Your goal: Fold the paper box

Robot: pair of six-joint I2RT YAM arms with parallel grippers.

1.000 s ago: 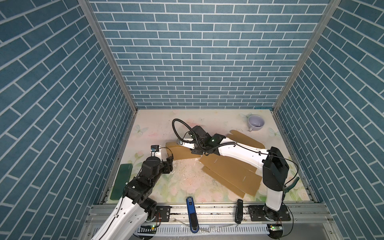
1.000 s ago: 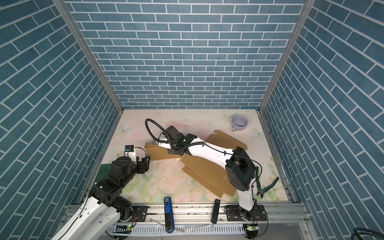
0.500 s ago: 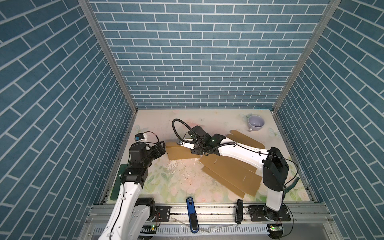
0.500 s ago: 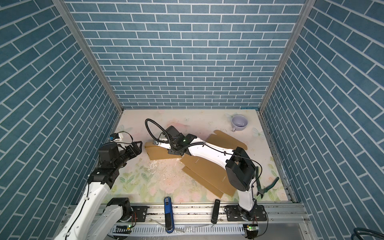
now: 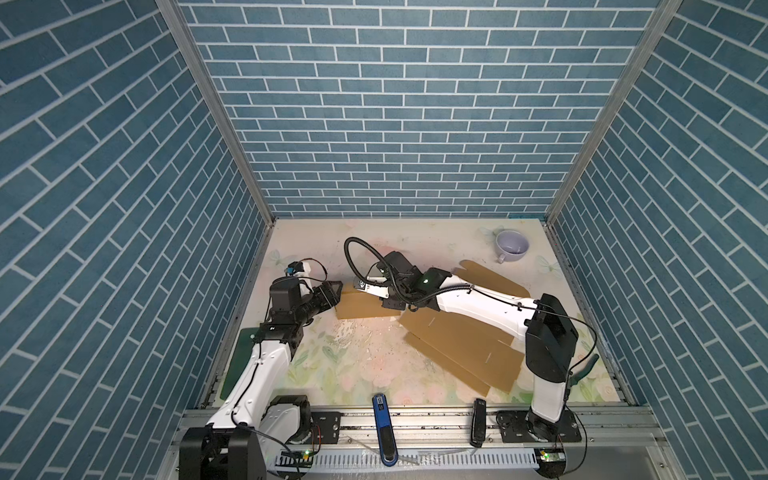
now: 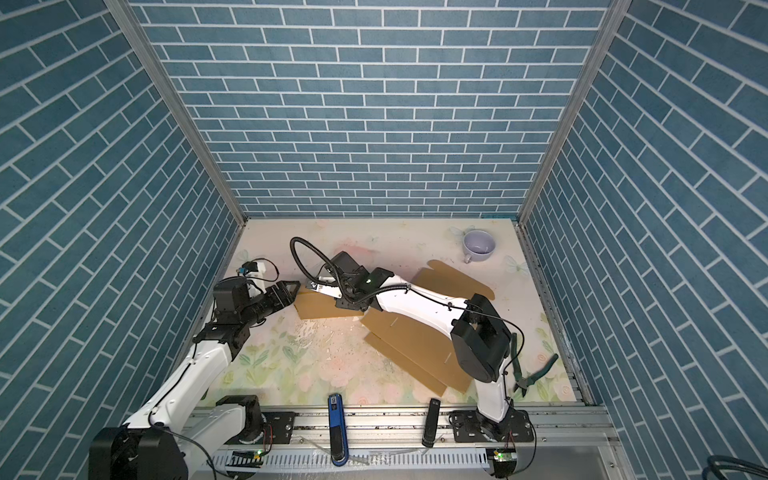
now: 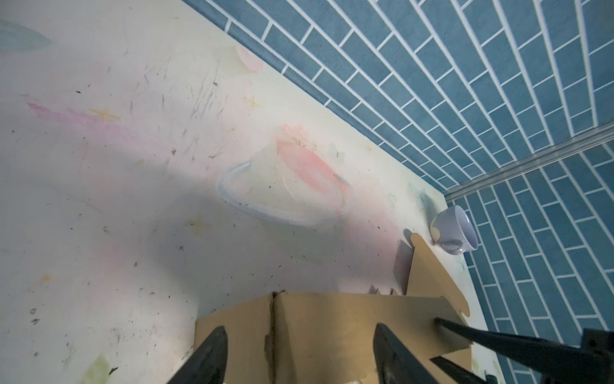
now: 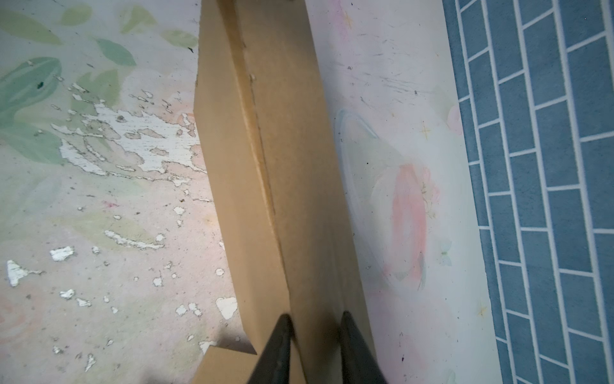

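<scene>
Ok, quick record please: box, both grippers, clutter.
box: mostly flat, left end folded up into a wall
right gripper: across the middle, pinching the wall
left gripper: open, at the wall's left end
clutter: mug in the far right corner; pliers by the right arm's base

Paper box (image 5: 465,349): brown corrugated card, mostly unfolded, lying flat on surface (image 5: 353,374) from centre toward 4 o'clock; end panel (image 5: 359,309) near centre folded up; rounded flap (image 5: 494,276) toward 2 o'clock
</scene>
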